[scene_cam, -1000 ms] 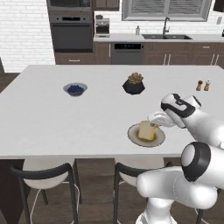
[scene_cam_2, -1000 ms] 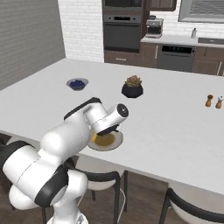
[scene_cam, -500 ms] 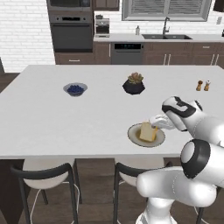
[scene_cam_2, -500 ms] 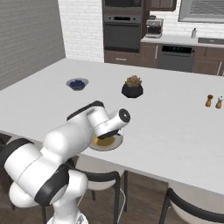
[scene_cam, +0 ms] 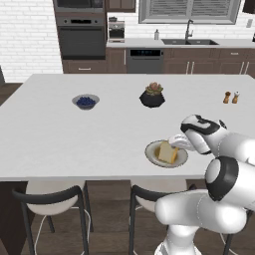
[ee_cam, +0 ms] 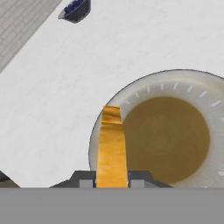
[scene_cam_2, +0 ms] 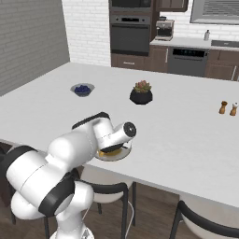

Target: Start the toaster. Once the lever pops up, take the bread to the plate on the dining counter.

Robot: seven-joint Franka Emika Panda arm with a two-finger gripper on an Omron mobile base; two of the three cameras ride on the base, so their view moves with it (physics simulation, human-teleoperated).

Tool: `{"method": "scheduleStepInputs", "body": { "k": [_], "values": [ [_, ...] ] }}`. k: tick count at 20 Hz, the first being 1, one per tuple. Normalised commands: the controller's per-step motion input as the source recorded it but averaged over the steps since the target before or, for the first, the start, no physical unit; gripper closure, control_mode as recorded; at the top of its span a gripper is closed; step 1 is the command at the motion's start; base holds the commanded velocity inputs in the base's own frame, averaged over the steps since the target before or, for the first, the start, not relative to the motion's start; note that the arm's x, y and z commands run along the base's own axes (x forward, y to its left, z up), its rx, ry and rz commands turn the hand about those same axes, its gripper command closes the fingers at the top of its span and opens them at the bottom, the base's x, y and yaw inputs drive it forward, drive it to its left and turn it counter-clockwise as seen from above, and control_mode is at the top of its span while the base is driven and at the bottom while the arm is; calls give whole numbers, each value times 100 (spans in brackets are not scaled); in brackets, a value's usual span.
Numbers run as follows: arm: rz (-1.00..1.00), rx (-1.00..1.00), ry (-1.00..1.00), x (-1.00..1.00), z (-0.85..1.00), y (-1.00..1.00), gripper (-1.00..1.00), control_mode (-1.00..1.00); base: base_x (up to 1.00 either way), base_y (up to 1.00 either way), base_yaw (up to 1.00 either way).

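1. Holding the bread edge-on, the gripper is narrowed onto its flat faces, over the plate on the dining counter.
2. It looks light, stiff, crumbly; gentle pinching across the faces seems right.

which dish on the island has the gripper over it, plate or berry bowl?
The plate: tan-brown, grey-rimmed, at the near edge, with the gripper shut on the bread above it. The bowl of blue berries sits far off.
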Motion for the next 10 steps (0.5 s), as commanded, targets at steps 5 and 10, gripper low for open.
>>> {"method": "scheduleStepInputs", "body": {
  "k": [5,10],
  "values": [
    [0,0,0,25,-9,0,100,-100,0,0,0],
    [0,0,-5,8,-3,0,100,-100,0,0,0]
  ]
}}
